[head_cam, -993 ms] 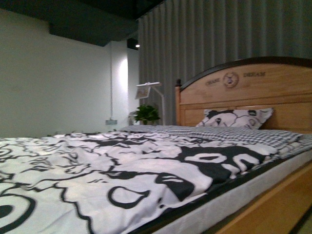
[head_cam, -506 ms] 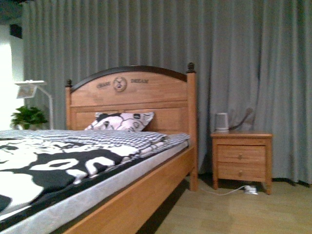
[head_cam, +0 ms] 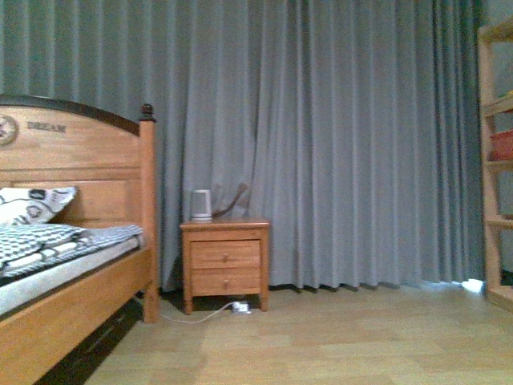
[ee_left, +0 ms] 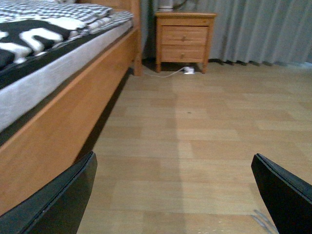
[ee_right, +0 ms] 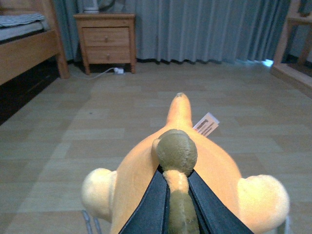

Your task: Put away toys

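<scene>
Carrying stage: right gripper (ee_right: 178, 183) clamped on plush toy (ee_right: 214, 165), well apart from the nightstand (ee_right: 106, 39). Empty left gripper (ee_left: 173, 158) stands spread; stowing apparently remains.

The plush toy (ee_right: 141, 180) is orange-yellow and fuzzy, with two paler rounded limbs and a white tag. Its olive-brown part, possibly a tail, is pinched in the right gripper (ee_right: 177, 174), over the wooden floor (ee_right: 73, 126).

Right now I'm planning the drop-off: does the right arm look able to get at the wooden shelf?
Probably not yet. The wooden shelf stands well across bare floor from the right gripper, which is shut on the plush toy. Nothing blocks the way.
</scene>
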{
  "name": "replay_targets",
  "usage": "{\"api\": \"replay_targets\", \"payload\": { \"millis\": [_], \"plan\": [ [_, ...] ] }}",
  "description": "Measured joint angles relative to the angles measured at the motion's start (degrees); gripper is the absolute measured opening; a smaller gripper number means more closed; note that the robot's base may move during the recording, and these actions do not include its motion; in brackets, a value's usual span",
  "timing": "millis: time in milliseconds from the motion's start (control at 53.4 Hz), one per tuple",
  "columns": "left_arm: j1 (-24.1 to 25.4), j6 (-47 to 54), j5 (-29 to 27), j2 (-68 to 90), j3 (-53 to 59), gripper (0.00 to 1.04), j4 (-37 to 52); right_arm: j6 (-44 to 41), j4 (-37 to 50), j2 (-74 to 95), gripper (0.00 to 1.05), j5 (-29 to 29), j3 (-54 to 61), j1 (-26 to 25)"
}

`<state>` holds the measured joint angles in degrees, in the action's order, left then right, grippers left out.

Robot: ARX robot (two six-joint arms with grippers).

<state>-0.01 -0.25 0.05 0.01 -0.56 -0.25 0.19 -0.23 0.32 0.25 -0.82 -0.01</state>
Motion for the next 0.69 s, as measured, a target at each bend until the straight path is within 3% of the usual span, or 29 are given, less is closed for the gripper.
{"api": "replay_targets", "payload": {
  "millis": [693],
  "plan": [
    [0.0, 0.0, -0.1, 0.0, 0.0, 0.98, 0.0, 0.0, 0.0, 0.0, 0.06, -0.2, 0.0, 0.0]
  ]
}}
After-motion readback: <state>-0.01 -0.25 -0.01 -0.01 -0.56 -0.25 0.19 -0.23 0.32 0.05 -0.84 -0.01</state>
